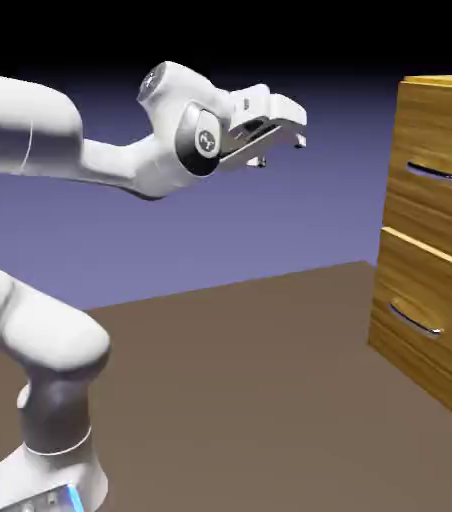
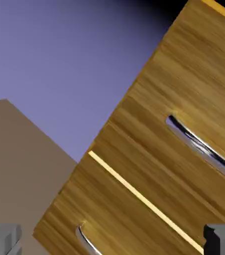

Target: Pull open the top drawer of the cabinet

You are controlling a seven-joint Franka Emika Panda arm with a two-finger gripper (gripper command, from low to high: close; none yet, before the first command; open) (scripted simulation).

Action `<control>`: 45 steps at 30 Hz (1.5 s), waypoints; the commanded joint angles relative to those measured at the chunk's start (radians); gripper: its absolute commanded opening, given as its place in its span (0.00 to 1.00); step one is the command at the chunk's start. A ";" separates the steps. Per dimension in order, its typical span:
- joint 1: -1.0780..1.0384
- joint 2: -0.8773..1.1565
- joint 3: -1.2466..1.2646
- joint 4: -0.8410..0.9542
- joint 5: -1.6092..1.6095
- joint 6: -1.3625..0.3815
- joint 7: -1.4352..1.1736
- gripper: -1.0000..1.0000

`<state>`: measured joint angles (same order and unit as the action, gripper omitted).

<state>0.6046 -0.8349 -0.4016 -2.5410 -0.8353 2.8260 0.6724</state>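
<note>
Top drawer (image 1: 438, 160) shut, silver handle (image 1: 438, 174), honey-brown wood

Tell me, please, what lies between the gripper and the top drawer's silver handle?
Nothing: in the exterior view only blue-violet backdrop separates the gripper from the honey-brown top drawer's silver handle.

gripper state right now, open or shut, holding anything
Gripper: open, holding nothing, in the air well short of the cabinet; its top drawer is untouched.
</note>
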 commanded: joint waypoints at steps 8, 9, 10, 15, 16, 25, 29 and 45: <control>0.247 -0.110 -0.167 0.112 -0.348 -0.088 -0.029 0.50; 0.278 -0.124 -0.188 0.126 -0.391 -0.099 -0.032 0.50; 0.309 -0.138 -0.209 0.140 -0.435 -0.110 -0.036 0.50; 0.463 -0.207 -0.314 0.210 -0.652 -0.165 -0.054 0.50; 0.494 -0.221 -0.335 0.224 -0.696 -0.176 -0.057 0.50; 0.771 -0.345 -0.523 0.350 -1.087 -0.275 -0.089 0.50; 0.895 -0.400 -0.606 0.406 -1.261 -0.319 -0.104 0.50; 1.345 -0.601 -0.911 0.610 -1.895 -0.479 -0.156 0.50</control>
<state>1.9494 -1.4361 -1.3128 -1.9305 -2.7306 2.3471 0.5167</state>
